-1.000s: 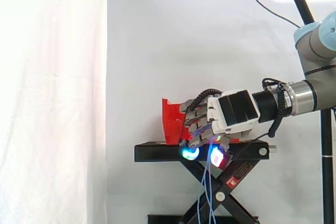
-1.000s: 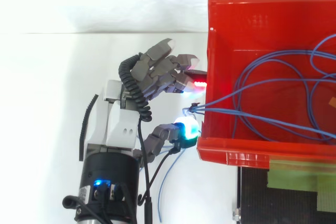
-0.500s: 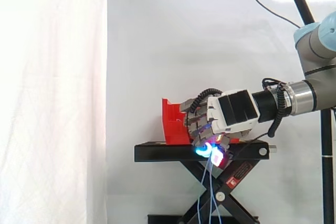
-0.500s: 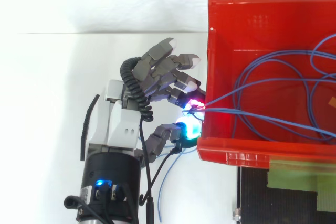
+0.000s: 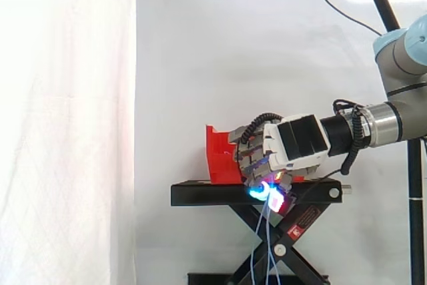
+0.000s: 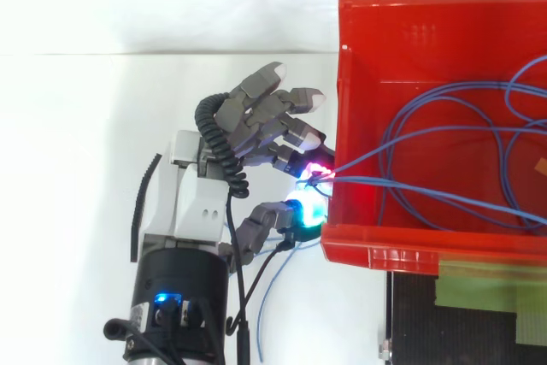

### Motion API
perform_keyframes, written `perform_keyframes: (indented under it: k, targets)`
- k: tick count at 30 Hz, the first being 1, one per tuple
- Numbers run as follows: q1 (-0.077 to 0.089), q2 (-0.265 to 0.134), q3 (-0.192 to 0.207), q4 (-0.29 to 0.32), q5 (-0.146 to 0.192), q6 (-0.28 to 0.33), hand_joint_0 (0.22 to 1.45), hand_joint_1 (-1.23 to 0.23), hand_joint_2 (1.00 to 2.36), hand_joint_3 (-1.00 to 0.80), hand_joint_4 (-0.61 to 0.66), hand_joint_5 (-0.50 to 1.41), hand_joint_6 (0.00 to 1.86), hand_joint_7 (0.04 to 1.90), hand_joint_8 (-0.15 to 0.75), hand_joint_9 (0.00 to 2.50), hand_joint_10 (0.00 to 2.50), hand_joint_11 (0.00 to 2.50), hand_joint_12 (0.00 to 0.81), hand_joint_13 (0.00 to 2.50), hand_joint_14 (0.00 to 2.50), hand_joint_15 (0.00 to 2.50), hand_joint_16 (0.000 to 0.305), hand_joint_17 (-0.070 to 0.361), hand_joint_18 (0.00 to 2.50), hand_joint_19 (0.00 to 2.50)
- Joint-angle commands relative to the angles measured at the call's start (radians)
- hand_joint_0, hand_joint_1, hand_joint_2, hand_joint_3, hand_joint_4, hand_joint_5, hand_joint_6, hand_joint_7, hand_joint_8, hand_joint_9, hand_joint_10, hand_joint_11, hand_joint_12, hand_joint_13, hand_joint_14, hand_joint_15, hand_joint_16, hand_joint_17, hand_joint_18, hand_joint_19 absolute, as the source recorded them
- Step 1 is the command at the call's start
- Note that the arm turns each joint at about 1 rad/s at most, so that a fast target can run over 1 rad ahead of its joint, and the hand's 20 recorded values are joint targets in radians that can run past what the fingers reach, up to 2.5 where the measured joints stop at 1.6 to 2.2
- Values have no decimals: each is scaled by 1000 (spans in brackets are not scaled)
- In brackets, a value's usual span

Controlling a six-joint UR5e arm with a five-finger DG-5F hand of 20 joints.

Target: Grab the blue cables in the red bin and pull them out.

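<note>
Pinching the blue cables (image 6: 427, 193) right at the red bin's (image 6: 410, 19) left wall, the hand (image 6: 201, 203) has a cyan-glowing pad (image 6: 306, 209) and a magenta one closed on the strands, centre frame in the top view. Most loops lie inside the bin at right. From the side, loose ends dangle below the hand, in front of the black stand (image 5: 200, 193)

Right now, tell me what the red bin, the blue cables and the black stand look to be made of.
The red bin: likely moulded plastic, smooth, slightly glossy; uniform colour, rounded rim.
The blue cables: thin wire in plastic-looking insulation; they loop and bend freely.
The black stand: probably painted metal, matte; flat plate on scissor legs with bolts.
</note>
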Motion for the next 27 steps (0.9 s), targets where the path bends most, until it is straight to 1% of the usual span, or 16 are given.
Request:
perform_keyframes:
  k: [1,5,9,11,12,13,14,15,16,19,27]
  targets:
    - [0,0,0,-1,0,0,894,-784,1000,-1000,31,721,950,583,223,893,26,1045,319,700,19,526,39,89,492,456]
    - [0,0,0,-1,-2,0,907,-768,1000,-1000,32,722,953,603,224,902,26,1040,321,703,19,521,39,88,502,456]
    - [2,0,-2,-1,-3,0,908,-766,1000,-1000,39,720,960,584,228,909,27,1051,322,706,21,531,39,88,506,455]
    - [2,0,0,-1,-3,0,867,-772,1000,-1000,57,781,459,721,226,890,26,1057,322,696,20,542,40,89,495,463]
    - [3,0,0,-1,-3,0,861,-771,1000,-1000,68,794,338,752,224,879,26,1053,324,688,22,539,40,90,488,463]
    - [2,0,0,-1,-3,0,849,-777,1000,-1000,71,828,119,814,228,871,26,1056,324,674,20,533,40,90,484,471]
    - [2,0,-2,-1,-3,0,832,-786,1000,-1000,77,842,0,837,229,870,25,1045,326,674,20,536,40,91,484,470]
    - [3,0,0,-1,-3,0,833,-784,1000,-1000,100,814,5,760,226,866,25,1044,326,672,20,542,40,91,477,462]
    - [3,0,0,-1,-3,0,828,-786,1000,-1000,108,793,9,724,227,859,26,1054,326,668,20,542,40,91,473,471]
    - [3,0,0,-1,-3,0,820,-793,1000,-1000,137,755,12,654,228,848,26,1033,326,669,20,538,41,92,470,474]
    - [2,1,0,-1,-3,0,805,-810,1000,-1000,143,708,14,587,229,832,25,1019,330,662,22,544,42,94,468,470]
